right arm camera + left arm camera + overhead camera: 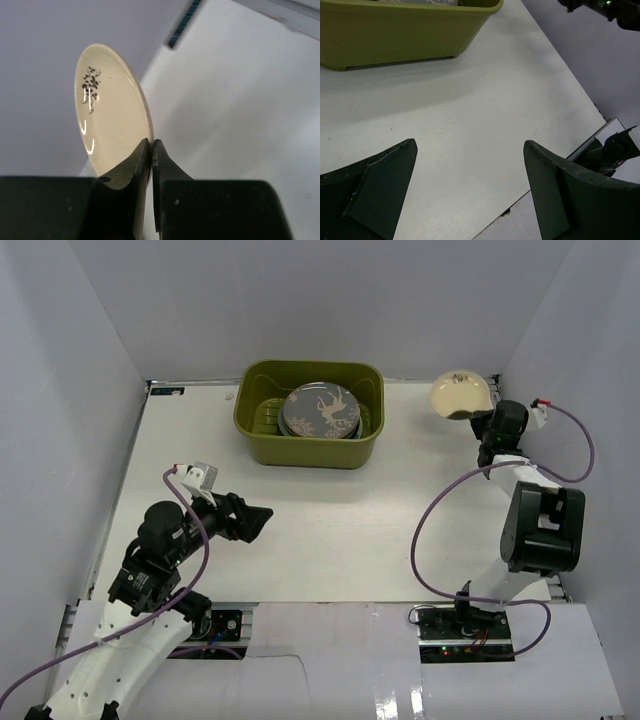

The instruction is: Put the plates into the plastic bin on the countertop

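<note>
As the top camera looked down, it showed two arms, two grippers, one bin and two plates that could be counted. On the left, the left gripper (260,525) hung over the countertop (330,540) with its two fingers wide apart and nothing between them. In the middle, at the far side, sat the plastic bin (248,428). The grey deer plate (320,410) lay flat on top inside it. How many plates were under it could not be told. On the right, by the far corner, the right gripper (476,417) was clamped on the edge of the cream plate (458,392).

The left wrist camera showed the outside wall of the plastic bin (395,35) and the white table past the spread fingers (380,190). The right wrist camera showed what the top one could not. The two fingers (127,172) were pinched tight on the rim. The cream plate (110,115) stood up on its edge, with small dark marks on its face.
</note>
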You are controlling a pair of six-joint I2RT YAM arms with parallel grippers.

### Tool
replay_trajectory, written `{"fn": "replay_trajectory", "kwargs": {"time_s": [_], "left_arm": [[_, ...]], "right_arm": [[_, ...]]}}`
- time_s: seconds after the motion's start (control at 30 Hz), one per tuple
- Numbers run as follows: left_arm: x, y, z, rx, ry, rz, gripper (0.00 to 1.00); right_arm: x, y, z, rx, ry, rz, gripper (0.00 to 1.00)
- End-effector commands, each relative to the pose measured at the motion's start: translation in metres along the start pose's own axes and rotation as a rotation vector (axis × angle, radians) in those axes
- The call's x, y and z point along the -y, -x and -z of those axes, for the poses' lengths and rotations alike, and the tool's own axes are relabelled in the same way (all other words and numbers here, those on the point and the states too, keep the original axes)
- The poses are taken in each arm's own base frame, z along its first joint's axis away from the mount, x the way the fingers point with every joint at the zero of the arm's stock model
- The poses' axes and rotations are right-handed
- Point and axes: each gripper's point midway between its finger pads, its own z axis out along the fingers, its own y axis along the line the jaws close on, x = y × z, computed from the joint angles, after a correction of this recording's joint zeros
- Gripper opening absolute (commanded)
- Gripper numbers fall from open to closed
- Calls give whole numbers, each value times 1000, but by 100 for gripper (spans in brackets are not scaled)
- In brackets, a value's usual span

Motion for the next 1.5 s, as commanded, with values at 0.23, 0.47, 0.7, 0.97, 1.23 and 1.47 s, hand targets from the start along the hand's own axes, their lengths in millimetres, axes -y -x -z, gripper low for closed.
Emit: {"fn": "replay_trajectory", "kwargs": {"time_s": [0.23,0.47,0.7,0.97,1.23,1.47], "left_arm": [[-7,17,10,86,33,-5,98],[-15,23,12,115,64,-8,98],[-26,27,13,134,114,0,98],[-30,25,11,121,132,10,98],[-21,58,19,197,155,50,98],[-6,126,41,357,197,60,98]], "right_arm": [[-231,-75,96,-184,597,283,8],[-268,-172,109,-381,647,428,8],[-263,-230,105,-529,612,487,8],[-250,-250,114,-563,550,537,77],[-270,-203,141,-452,578,603,90],[-275,-123,217,-273,710,580,90]]}}
